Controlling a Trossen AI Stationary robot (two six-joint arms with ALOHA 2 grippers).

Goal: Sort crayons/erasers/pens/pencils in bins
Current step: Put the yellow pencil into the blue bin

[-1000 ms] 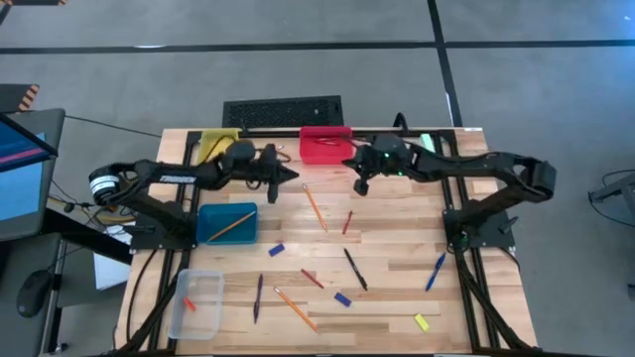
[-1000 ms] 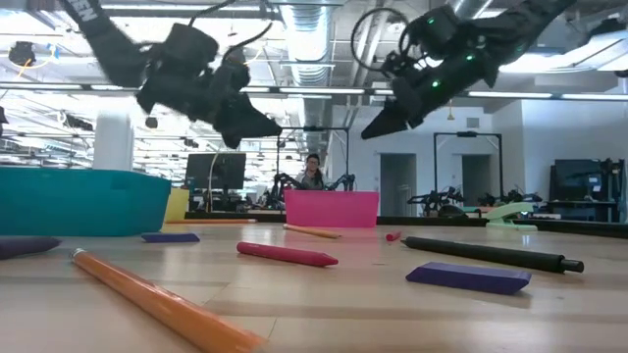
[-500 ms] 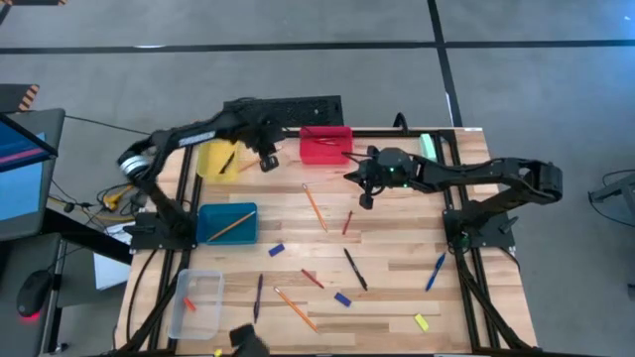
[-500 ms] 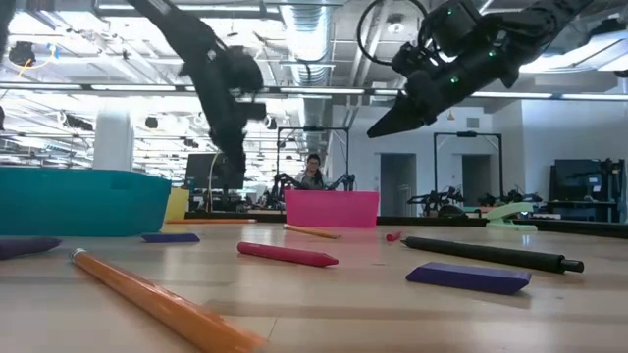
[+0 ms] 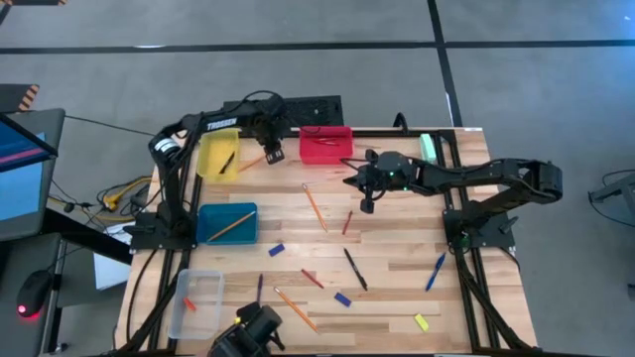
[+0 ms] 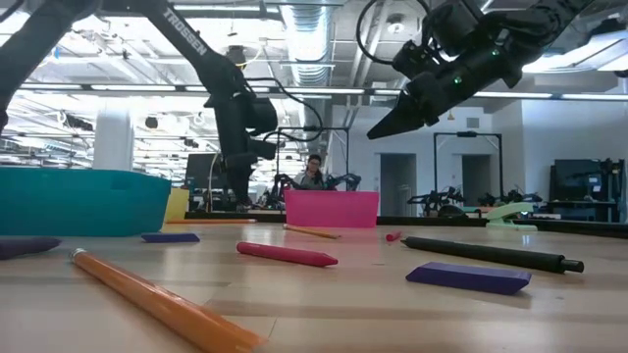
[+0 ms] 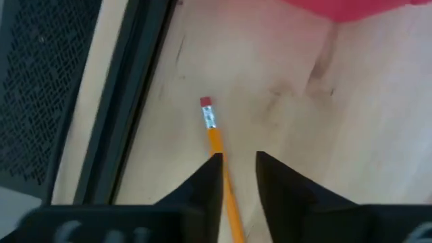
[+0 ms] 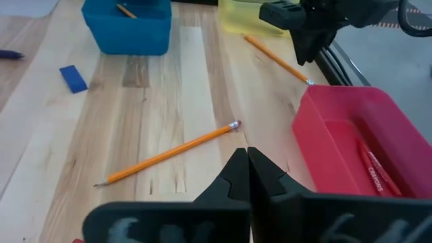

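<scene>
Pencil (image 5: 252, 161) lies on the table (image 5: 397, 248) between yellow bin (image 5: 210, 159) and red bin (image 5: 325, 145), tip end toward the yellow one. Left claw (image 5: 270, 156) sits right over it, fingers slightly spread, pencil beside one finger, not pinched. Right claw (image 5: 366, 201) hangs pressed together, empty, below the red bin. Advice: centre the pencil between the fingers, then close.
</scene>
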